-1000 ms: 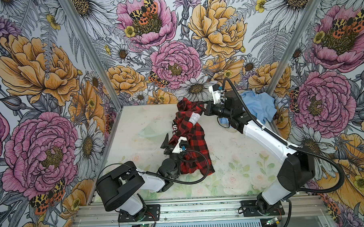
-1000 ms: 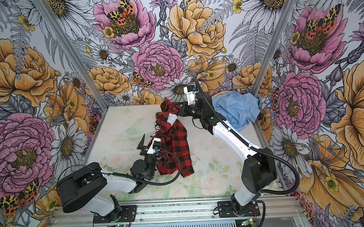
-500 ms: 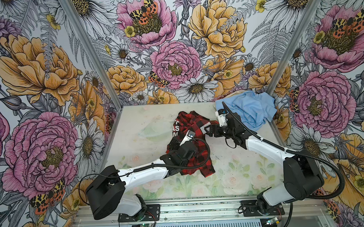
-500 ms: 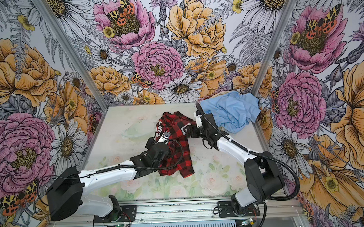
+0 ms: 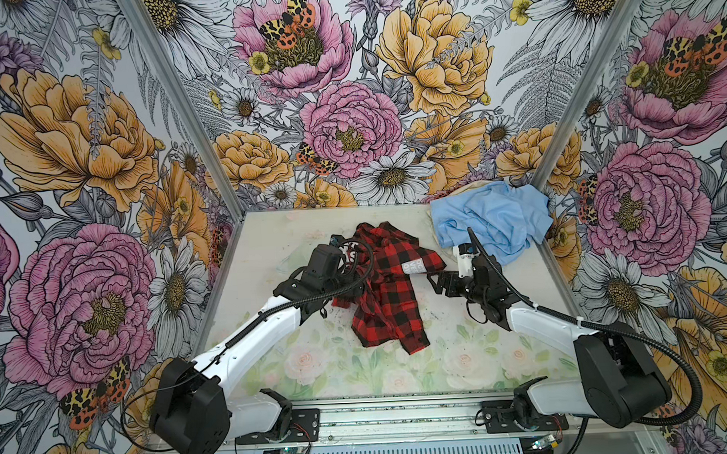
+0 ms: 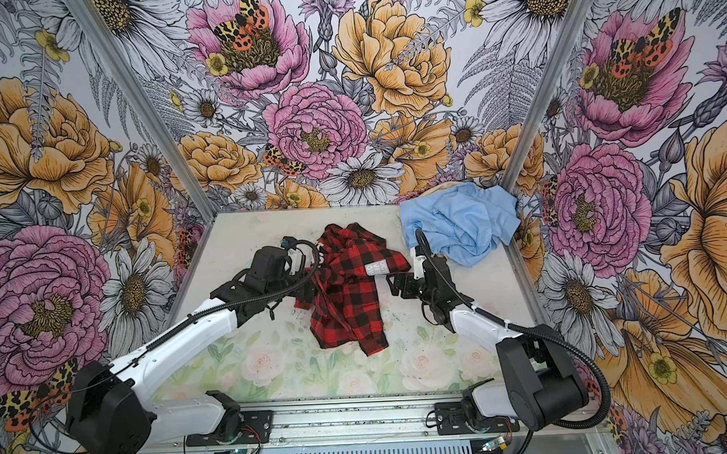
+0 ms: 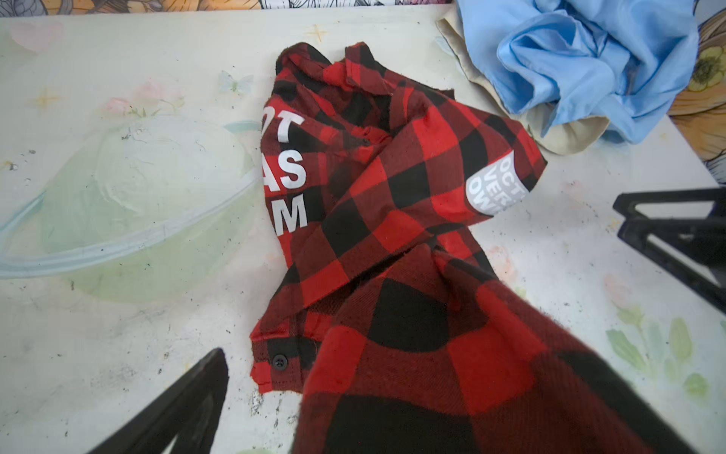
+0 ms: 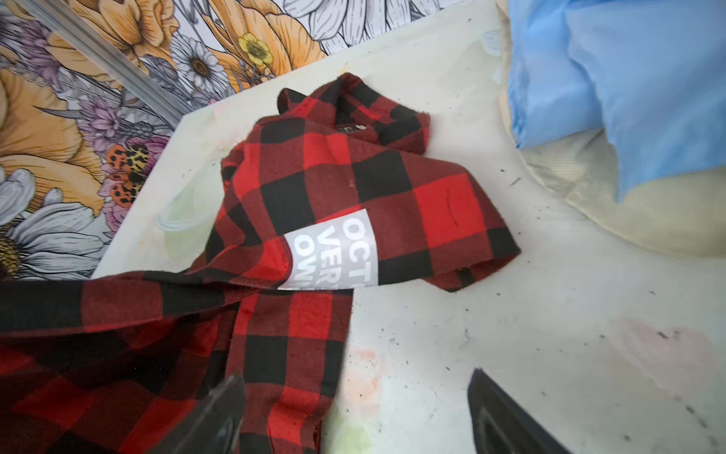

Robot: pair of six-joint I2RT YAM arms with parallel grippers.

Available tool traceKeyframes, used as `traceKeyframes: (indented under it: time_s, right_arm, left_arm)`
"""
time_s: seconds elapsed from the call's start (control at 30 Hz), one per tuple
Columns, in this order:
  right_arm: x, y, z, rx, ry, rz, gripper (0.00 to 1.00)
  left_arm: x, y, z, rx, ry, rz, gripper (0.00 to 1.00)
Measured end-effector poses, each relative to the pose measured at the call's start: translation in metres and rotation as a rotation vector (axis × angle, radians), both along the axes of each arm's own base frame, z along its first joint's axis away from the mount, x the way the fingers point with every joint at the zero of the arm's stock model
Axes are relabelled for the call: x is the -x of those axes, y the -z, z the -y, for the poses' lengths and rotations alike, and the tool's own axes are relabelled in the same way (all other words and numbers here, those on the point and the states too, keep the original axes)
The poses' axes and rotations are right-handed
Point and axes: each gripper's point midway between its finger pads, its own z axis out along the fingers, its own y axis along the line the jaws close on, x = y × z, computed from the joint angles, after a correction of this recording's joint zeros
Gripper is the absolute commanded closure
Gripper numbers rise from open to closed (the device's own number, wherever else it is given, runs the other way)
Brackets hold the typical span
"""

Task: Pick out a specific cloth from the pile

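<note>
- Left wrist view: the left tool [image 7: 418, 279] is let go and wide open. Its two black fingers [image 7: 184, 401] stand far apart. The red-and-black checked fabric shirt [image 7: 393, 236] lies between them and is not pinched.
- In both top views, the big light-blue soft cloth [image 5: 494, 219] [image 6: 461, 220] sits bunched up on the pale flowery bench [image 5: 270, 239] [image 6: 246, 240].
- A cream cloth [image 7: 565, 129] [image 8: 628, 220] peeks out from under the light-blue cloth.
- The checked shirt [image 5: 391, 293] [image 6: 348, 303] lies crumpled on the bench, just beside the light-blue cloth. A strip of bare bench shows between them.
- A small white label with letters [image 5: 413, 266] [image 8: 334, 251] is on the part of the shirt nearest the light-blue cloth.
- The right tool [image 5: 443, 283] [image 8: 355, 377] is open too and holds nothing. It sits low over the bench near the light-blue cloth, and its tips point at the shirt's label corner.
- In the right wrist view, one blurry finger [image 8: 220, 412] shows over the shirt's edge. I cannot tell if it touches.
- The left tool is on the side of the shirt away from the light-blue cloth.
</note>
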Motion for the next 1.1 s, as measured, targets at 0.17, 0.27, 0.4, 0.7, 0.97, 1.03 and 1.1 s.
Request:
traceKeyframes:
  time_s: [0.17,0.27,0.4,0.7,0.97,1.03,1.1]
  right_arm:
    - [-0.003,-0.021,-0.011,-0.076,-0.042,0.090,0.11]
    - [-0.002,-0.031,-0.011,-0.084,-0.045,0.126,0.11]
    - [-0.001,-0.047,-0.009,-0.087,-0.042,0.173,0.10]
    - [-0.002,-0.050,-0.006,-0.069,-0.031,0.195,0.11]
    - [-0.002,-0.040,-0.008,-0.069,-0.039,0.166,0.11]
    - [-0.002,-0.040,-0.009,-0.069,-0.041,0.165,0.11]
    - [-0.002,-0.040,-0.009,-0.070,-0.042,0.165,0.11]
  left_arm:
    - [-0.074,-0.009,0.046,-0.039,0.071,0.013,0.01]
    - [-0.125,-0.010,0.078,-0.102,0.108,0.040,0.01]
    - [-0.198,0.013,0.108,-0.332,0.100,0.092,0.01]
    - [-0.146,0.131,0.079,-0.526,0.233,-0.259,0.01]
    - [-0.064,0.042,0.053,-0.360,0.283,-0.134,0.01]
    - [-0.058,0.036,0.053,-0.334,0.299,-0.110,0.01]
    - [-0.050,0.039,0.051,-0.321,0.332,-0.121,0.01]
